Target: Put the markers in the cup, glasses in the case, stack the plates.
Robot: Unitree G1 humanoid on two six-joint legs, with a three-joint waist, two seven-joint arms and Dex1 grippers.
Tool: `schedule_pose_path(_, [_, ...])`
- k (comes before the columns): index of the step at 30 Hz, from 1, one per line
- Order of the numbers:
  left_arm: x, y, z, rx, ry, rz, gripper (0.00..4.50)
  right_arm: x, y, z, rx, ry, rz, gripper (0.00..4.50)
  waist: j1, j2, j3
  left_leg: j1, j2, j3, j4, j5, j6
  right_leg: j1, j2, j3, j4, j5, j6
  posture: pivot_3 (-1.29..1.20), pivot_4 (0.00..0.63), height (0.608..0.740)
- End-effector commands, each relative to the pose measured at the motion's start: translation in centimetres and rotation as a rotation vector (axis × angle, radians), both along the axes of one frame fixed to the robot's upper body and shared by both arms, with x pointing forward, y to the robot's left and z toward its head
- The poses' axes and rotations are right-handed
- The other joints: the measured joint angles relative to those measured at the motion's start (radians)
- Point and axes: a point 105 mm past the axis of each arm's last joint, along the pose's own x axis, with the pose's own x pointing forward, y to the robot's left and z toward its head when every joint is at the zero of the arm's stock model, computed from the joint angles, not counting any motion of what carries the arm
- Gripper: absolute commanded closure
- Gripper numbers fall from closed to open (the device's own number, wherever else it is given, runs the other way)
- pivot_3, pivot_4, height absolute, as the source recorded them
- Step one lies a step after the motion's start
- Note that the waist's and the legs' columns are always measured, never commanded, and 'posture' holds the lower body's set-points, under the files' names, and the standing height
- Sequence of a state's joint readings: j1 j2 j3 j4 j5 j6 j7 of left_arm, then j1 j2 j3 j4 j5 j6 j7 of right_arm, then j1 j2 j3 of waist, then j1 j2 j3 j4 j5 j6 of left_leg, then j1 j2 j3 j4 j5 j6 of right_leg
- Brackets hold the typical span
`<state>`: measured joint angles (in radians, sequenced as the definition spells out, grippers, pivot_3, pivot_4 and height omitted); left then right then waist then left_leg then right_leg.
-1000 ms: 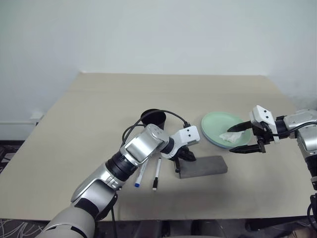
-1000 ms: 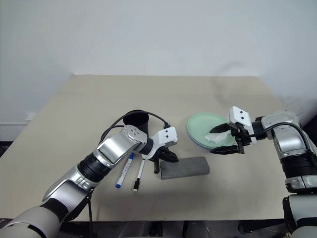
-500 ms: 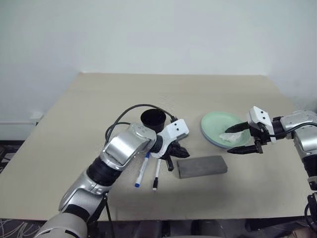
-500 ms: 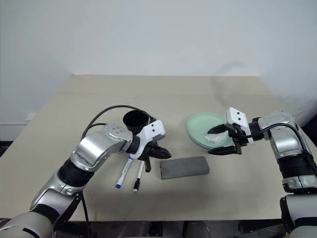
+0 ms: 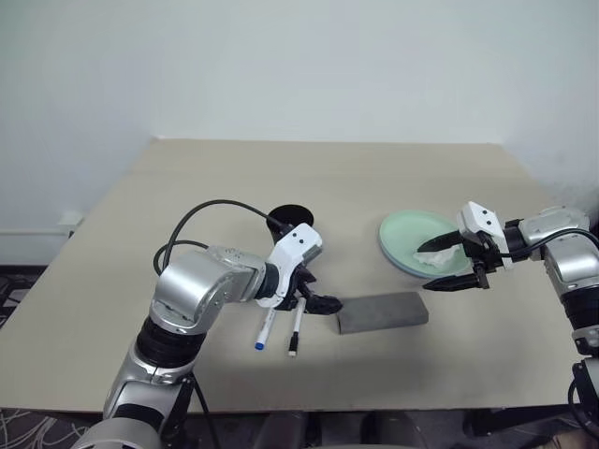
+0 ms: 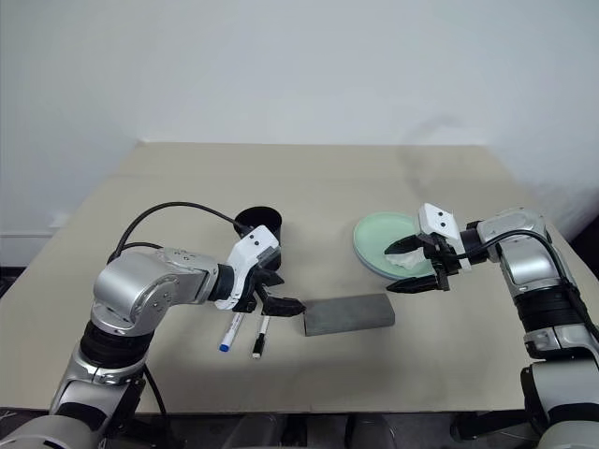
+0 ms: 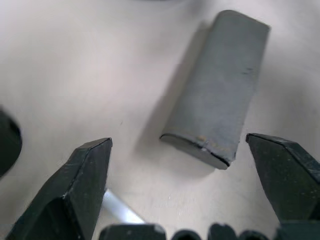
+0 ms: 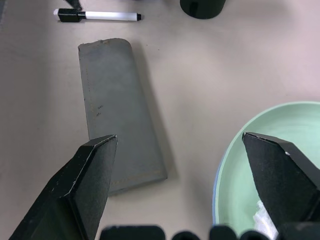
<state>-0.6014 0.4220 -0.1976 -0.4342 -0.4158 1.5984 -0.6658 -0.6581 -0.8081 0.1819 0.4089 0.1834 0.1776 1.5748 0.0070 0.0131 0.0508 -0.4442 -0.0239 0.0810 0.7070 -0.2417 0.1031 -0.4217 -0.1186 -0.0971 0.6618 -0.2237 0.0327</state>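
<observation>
The two markers lie side by side on the table, the blue-capped one [image 5: 267,329] to the left of the black-capped one [image 5: 297,329]. Just behind them stands the black cup [image 5: 292,218]. The grey case [image 5: 382,312] lies closed to their right. My left gripper [image 5: 316,292] hovers open and empty over the markers' upper ends, near the case's left end [image 7: 215,90]. The mint green plate [image 5: 412,234] sits on the light blue plate [image 5: 399,266]. My right gripper [image 5: 427,268] is open at their near rim, one finger above a white tissue [image 5: 436,259]. The glasses are out of view.
The tan table [image 5: 234,187] stretches wide to the left and back, up to a white wall. Its front edge runs close below the markers and the case. The left arm's black cable [image 5: 211,208] loops above the table left of the cup.
My left gripper has opened, rolled, and drawn back leftward from the case's left end to above the markers. The right gripper has stayed open at the plates.
</observation>
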Motion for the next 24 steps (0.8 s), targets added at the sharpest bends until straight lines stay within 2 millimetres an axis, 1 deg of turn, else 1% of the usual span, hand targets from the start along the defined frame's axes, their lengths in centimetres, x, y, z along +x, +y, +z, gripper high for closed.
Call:
schedule_pose_path(1, [0.8,0.3,0.1,0.010,-0.009,0.062,0.08,0.4,0.4,1.3,0.007,-0.048,0.027,0.15,0.000,0.000,0.000,0.000,0.000,0.000,0.000,0.000,0.000,0.000,0.000,0.000,0.000,0.001,0.001,0.00,0.000,0.700])
schedule_pose_path(5, [1.6,0.9,-1.0,0.062,0.022,0.133,0.08,0.4,0.4,1.3,0.007,-0.048,0.028,0.15,0.000,0.000,0.000,0.000,0.000,0.000,-0.001,0.002,-0.003,-0.001,0.000,0.000,0.000,0.002,0.000,0.00,0.000,0.700])
schedule_pose_path(12, [2.6,1.4,-1.5,0.074,0.069,0.221,0.08,0.4,0.5,1.3,0.009,-0.049,0.027,0.15,0.001,0.000,0.000,0.000,0.000,-0.001,-0.001,0.002,-0.003,-0.001,0.000,0.000,0.000,0.003,-0.001,0.00,0.000,0.700])
schedule_pose_path(21, [2.1,1.4,-2.6,0.130,0.132,0.239,0.08,0.4,0.5,1.2,0.013,-0.049,0.026,0.15,0.001,0.000,0.000,0.000,-0.001,-0.002,-0.001,0.002,-0.004,-0.002,0.000,0.001,0.000,0.004,-0.003,0.00,0.000,0.700])
schedule_pose_path(22, [2.0,1.8,-2.8,0.180,0.129,0.227,0.08,0.4,0.5,1.2,0.013,-0.050,0.026,0.15,0.001,0.000,0.000,0.000,-0.002,-0.002,-0.002,0.002,-0.004,-0.002,0.000,0.001,0.000,0.004,-0.003,0.00,0.000,0.700])
schedule_pose_path(24, [1.8,2.1,-3.1,0.214,0.137,0.225,0.08,0.5,0.5,1.3,0.013,-0.052,0.025,0.15,0.001,0.000,0.000,0.000,-0.002,-0.002,-0.002,0.003,-0.005,-0.002,0.000,0.001,0.000,0.005,-0.002,0.00,0.000,0.700])
